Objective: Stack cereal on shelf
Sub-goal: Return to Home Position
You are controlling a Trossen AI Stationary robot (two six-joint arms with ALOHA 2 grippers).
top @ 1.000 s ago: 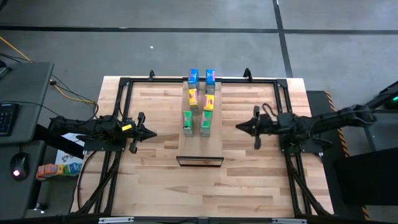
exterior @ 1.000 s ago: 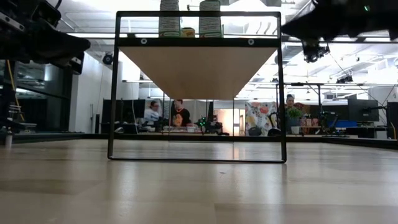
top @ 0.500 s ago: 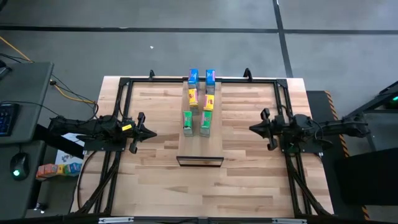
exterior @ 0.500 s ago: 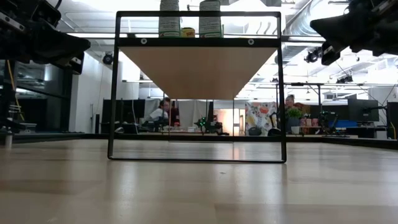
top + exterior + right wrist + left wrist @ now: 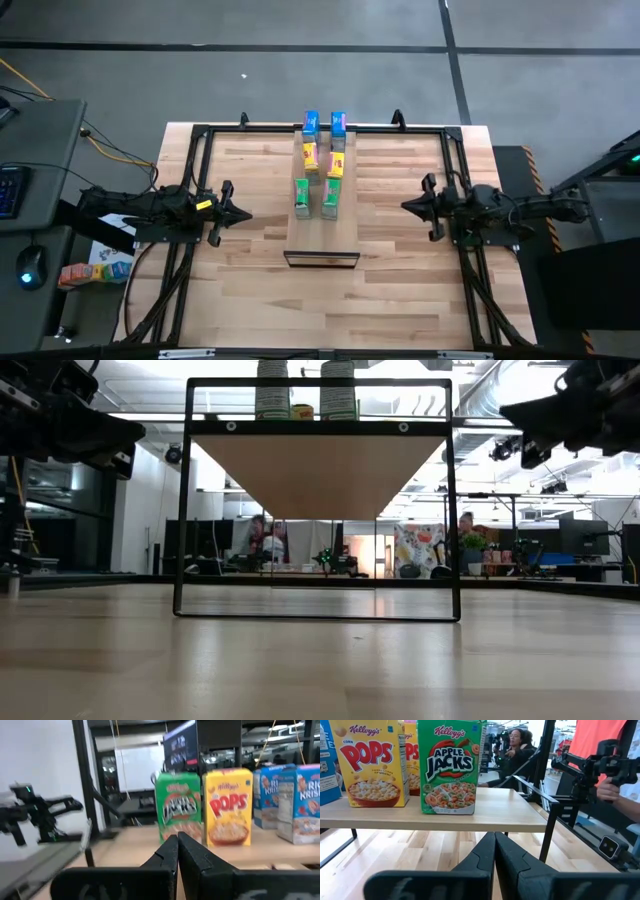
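6 boxes [image 5: 332,197] stood upright on the shelf [image 5: 322,240] in 2 rows: the blue pair [image 5: 311,123] at the far end, the yellow pair [image 5: 311,156] in the middle, and the green pair [image 5: 301,196] nearest the dark front edge, with bare board in front of them. No cereal lay on the table [image 5: 400,290]. The left gripper [image 5: 240,213] hung off the shelf's left side, well apart from it, fingers pressed together on nothing. The right gripper [image 5: 408,205] hung off the right side, likewise closed and empty. Stacking looked finished, and the step in hand seemed to be the return to rest. The next move probably called only for drawing both arms back, clear of the frame [image 5: 183,500] and touching no box.
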